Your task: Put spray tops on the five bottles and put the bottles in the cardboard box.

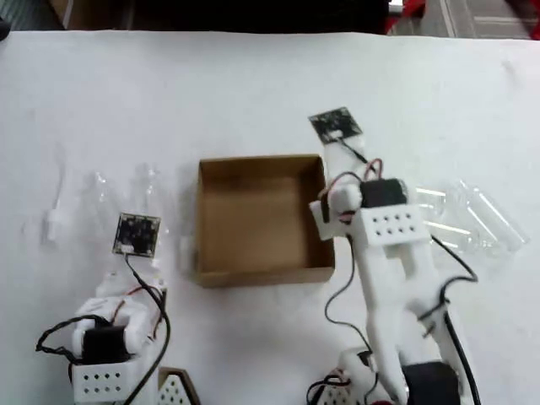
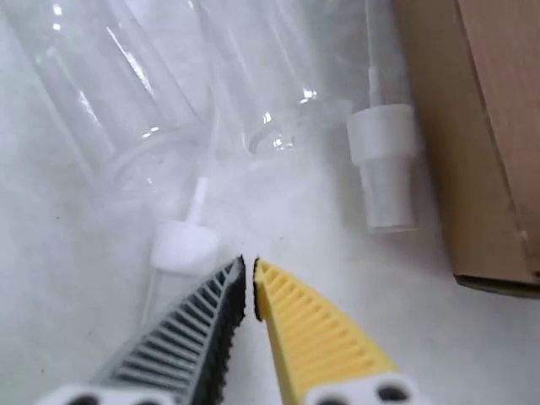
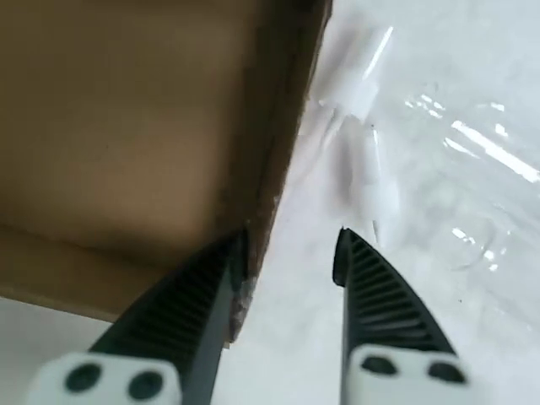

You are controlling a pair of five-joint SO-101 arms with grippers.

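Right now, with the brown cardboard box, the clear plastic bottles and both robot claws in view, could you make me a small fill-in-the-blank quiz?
1. The brown cardboard box is ____ inside.
2. The left gripper is shut; one half is grey, the other ____.
3. The black right gripper is ____, not shut, at the box's wall.
4. The clear plastic bottles all lie ____ the box.

Missing words: empty; yellow; open; outside.
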